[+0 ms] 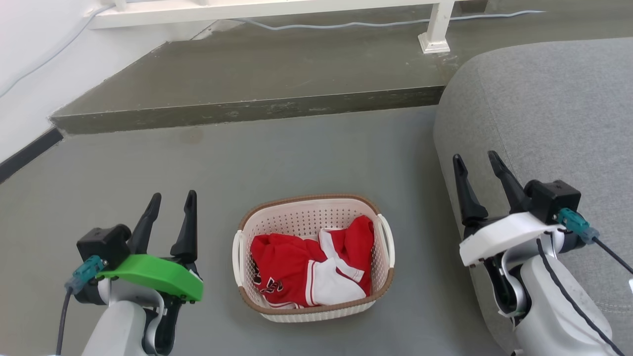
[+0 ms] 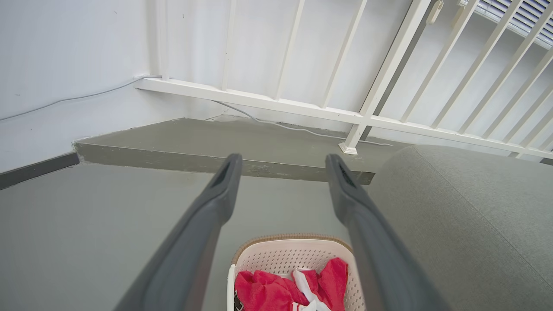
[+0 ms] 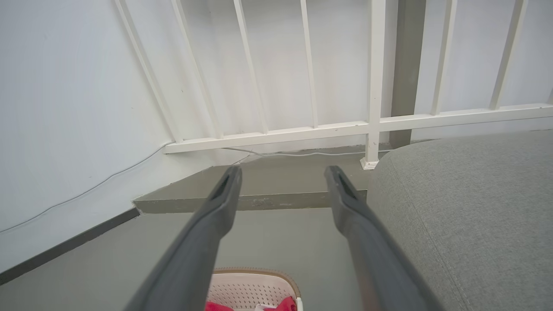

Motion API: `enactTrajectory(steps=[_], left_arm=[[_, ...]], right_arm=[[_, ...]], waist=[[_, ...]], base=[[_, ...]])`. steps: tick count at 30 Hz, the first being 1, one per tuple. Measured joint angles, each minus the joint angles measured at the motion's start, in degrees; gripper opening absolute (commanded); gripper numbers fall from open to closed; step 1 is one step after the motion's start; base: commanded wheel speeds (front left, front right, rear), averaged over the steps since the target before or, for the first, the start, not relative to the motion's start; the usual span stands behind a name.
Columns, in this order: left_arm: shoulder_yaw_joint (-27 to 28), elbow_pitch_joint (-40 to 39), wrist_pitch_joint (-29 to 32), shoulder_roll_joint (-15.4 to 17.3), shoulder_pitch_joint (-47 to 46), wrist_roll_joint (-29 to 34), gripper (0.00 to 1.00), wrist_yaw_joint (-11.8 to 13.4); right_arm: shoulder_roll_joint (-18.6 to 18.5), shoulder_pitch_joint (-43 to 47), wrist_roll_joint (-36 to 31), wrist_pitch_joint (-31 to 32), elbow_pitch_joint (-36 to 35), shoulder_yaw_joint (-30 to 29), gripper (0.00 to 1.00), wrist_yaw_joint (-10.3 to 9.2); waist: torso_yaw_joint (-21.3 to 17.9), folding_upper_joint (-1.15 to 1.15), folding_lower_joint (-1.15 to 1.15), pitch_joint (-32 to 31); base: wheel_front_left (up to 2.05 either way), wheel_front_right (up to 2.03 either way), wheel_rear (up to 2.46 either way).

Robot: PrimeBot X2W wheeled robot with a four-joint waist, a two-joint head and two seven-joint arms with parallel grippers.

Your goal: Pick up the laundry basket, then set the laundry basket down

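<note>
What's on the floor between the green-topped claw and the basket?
Nothing. In the head view, bare grey floor separates the left gripper from the laundry basket, which holds red-and-white clothes.

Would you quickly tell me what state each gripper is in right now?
Left gripper: open, holding nothing.
Right gripper: open, holding nothing.

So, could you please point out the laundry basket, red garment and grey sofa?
laundry basket (image 1: pixel 292 220), head view, far inner wall.
red garment (image 1: pixel 287 257), head view, red folds.
grey sofa (image 1: pixel 554 109), head view, upper surface.
</note>
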Motion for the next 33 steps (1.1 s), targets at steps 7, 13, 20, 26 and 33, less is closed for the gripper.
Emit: enactTrajectory(steps=[7,13,20,26,33], left_arm=[[0.37,-1.53,0.0,-0.83,1.15,0.85,1.0,0.0],[0.97,-2.21,0.0,-0.96,2.11,1.91,1.0,0.0],[1.78,-3.15,0.0,-1.19,2.68,2.71,1.0,0.0],[2.1,-3.46,0.0,-1.41,2.9,3.45,1.0,0.0],[1.87,-1.99,0.02,-1.96,3.61,3.64,0.0,-0.01]], right_arm=[[0.29,1.4,-1.07,0.0,-1.69,-0.56,1.0,0.01],[0.68,2.11,-1.63,0.0,-2.7,-0.97,1.0,0.03],[1.15,3.22,-2.09,0.0,-3.43,-1.69,1.0,0.05],[1.45,3.34,-2.5,0.0,-4.12,-2.23,1.0,0.08],[2.04,5.3,-2.46,0.09,-2.69,-2.12,0.0,0.57]], waist=[[0.16,0.0,0.0,0.17],[0.16,0.0,0.0,0.49],[0.01,0.0,0.0,0.8],[-0.07,0.0,0.0,0.92],[-0.09,0.0,0.0,0.93]], base=[[0.0,0.0,0.0],[0.0,0.0,0.0],[0.0,0.0,0.0],[0.0,0.0,0.0],[0.0,0.0,0.0]])
